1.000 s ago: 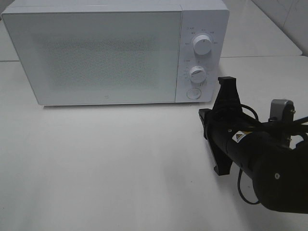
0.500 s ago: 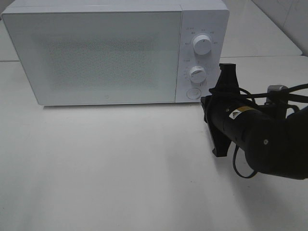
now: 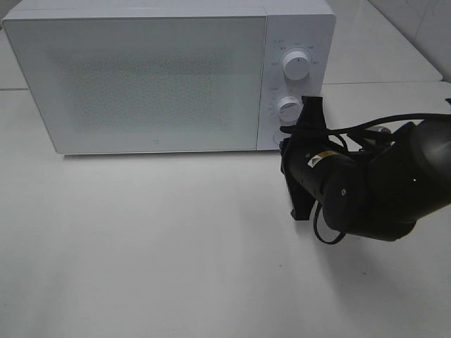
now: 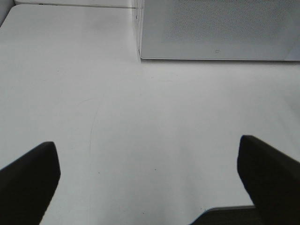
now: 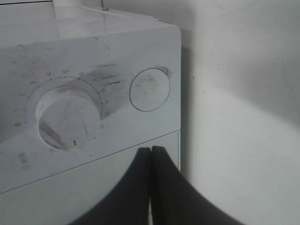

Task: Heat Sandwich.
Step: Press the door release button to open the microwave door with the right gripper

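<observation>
The sandwich is not in view. The white microwave (image 3: 141, 81) stands at the back of the table with its door closed. My right gripper (image 3: 285, 143) is shut and empty, with its tips right at the control panel, in front of the round button below the lower knob (image 3: 289, 108). In the right wrist view the shut fingertips (image 5: 151, 151) point at the panel just beside the round button (image 5: 149, 89) and the lower knob (image 5: 70, 115). My left gripper (image 4: 147, 147) is open and empty above bare table, in front of the microwave's near corner (image 4: 140, 54).
The upper knob (image 3: 296, 65) sits above the lower one. The white table (image 3: 155, 239) spreads in front of the microwave. A second table surface (image 3: 380, 49) lies behind on the right.
My right arm has moved left and up toward the microwave's control panel. Its shut tips now cover the round button, which showed before.
</observation>
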Tool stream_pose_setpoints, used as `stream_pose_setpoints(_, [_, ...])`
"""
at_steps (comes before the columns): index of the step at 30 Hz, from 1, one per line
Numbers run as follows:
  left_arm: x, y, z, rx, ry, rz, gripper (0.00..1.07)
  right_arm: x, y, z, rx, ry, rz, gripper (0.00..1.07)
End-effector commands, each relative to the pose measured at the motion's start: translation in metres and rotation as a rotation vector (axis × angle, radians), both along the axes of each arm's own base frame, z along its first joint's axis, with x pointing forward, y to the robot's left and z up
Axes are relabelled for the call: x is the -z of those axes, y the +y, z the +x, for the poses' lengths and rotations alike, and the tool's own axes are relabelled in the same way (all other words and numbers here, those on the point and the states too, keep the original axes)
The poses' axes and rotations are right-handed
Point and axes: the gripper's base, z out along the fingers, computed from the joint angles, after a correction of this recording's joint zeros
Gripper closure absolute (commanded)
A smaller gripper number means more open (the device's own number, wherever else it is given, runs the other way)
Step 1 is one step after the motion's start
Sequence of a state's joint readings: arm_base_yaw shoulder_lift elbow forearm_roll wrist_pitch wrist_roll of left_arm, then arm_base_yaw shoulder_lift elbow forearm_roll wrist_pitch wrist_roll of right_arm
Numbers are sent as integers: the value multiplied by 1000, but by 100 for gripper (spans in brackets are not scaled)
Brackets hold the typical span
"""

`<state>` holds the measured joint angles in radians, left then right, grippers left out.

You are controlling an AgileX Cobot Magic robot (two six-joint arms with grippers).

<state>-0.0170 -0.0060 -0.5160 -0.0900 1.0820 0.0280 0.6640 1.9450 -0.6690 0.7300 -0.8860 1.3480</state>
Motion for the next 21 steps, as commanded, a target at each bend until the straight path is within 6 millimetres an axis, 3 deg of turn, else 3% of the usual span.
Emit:
stream_pose_setpoints(1, [0, -1, -1, 4, -21, -8, 10, 2, 0, 12, 5, -14, 1, 107])
stream_pose_setpoints(21, [0, -1, 0, 4, -16, -7, 10, 24, -4, 45, 41, 2, -9, 107])
